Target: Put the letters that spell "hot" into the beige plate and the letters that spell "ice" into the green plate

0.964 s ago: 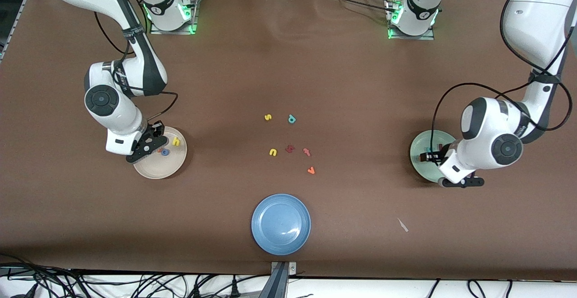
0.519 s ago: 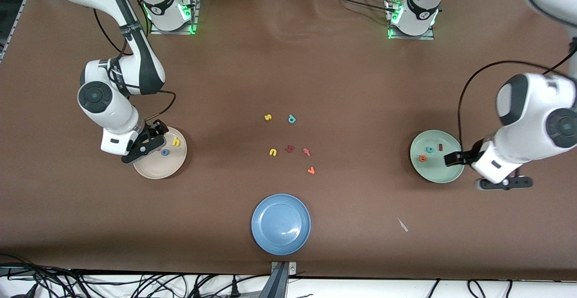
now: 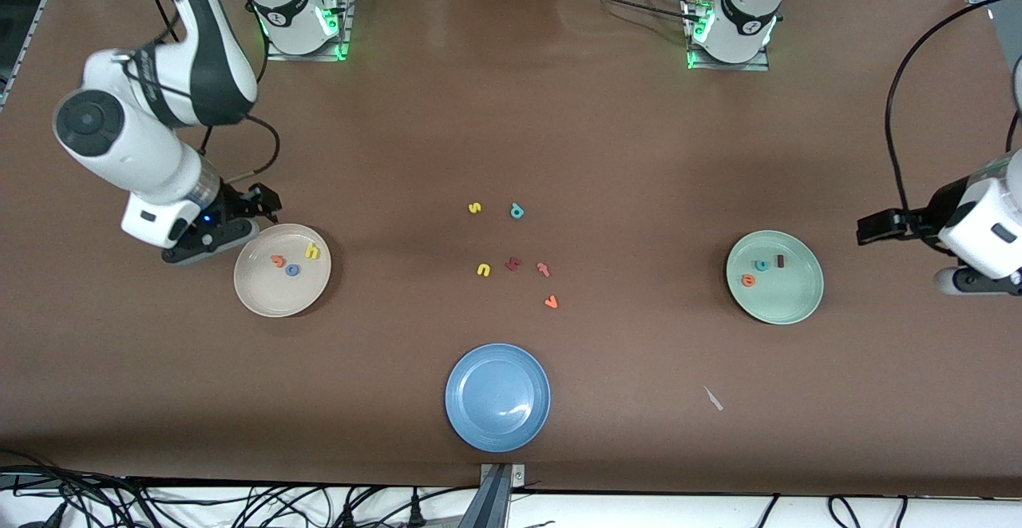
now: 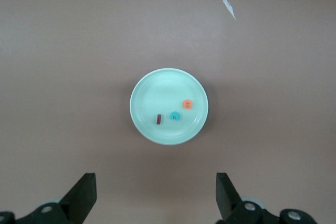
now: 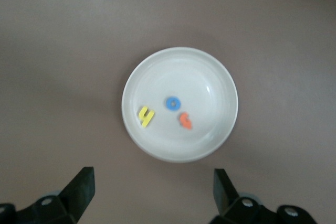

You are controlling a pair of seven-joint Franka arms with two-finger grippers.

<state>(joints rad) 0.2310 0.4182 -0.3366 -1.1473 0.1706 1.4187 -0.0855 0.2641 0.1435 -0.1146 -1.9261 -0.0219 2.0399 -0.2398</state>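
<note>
Foam letters in round plates [image 3: 263,296] [image 3: 798,308] | grippers [image 3: 231,220] [image 3: 878,228] spread

The white left arm's black two-finger claw [image 4: 155,198] hangs raised with its jaws spread wide and holding nothing. The white right arm's black two-finger claw [image 5: 152,195] likewise hangs raised, jaws wide and holding nothing.

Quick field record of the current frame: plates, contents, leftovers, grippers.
beige plate: yellow h, blue o, an orange letter
green plate: dark red i, teal c, orange e
blue plate: no letters
table centre: six stray letters
left gripper: open, holding nothing
right gripper: open, holding nothing
</note>
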